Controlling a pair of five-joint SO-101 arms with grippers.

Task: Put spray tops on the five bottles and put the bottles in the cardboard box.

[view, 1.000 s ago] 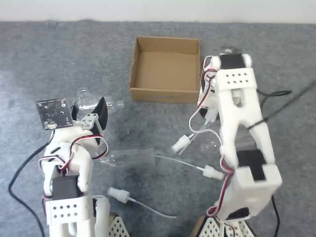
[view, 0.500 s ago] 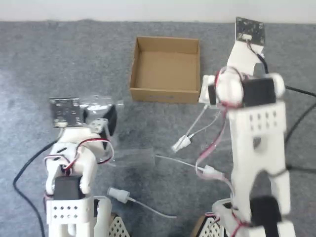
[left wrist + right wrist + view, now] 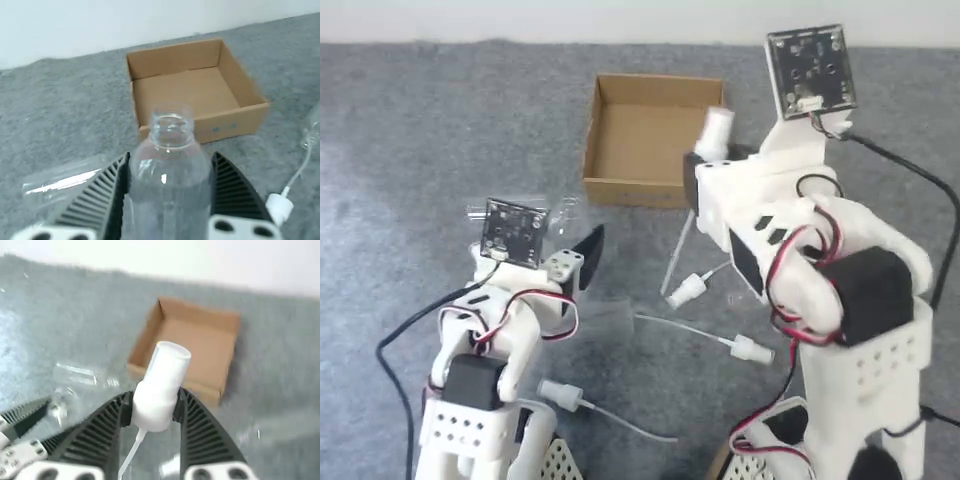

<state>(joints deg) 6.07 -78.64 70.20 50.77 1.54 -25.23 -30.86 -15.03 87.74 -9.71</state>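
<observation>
Cardboard first. From the left wrist, the cardboard box (image 3: 220,125) sits open on the grey counter (image 3: 65,100). Just short of its front wall, the left pincer (image 3: 170,161) is clamped around the held bottle (image 3: 171,131). That bottle is clear, and its uncapped neck points up towards the box.

Over to the right wrist: the right pincer (image 3: 154,397) grips the held spray top (image 3: 165,365) low on its white body. The head is up, a thin tube trails below, and the box lies beyond it.

Now the high view. The right arm carries its spray top against the box's right wall, with the tube hanging down past the box's front wall. The left arm stands in front of the box's left corner, well apart from it.

A near bottle (image 3: 558,210) lies flat just left of that corner, and a farther bottle (image 3: 590,318) lies flat deeper in front of the box.

Three tops lie loose on the counter. The first spray top (image 3: 685,292) is closest to the box's front wall, the second spray top (image 3: 750,349) is farther out, and the third spray top (image 3: 560,392) is farthest of all.
</observation>
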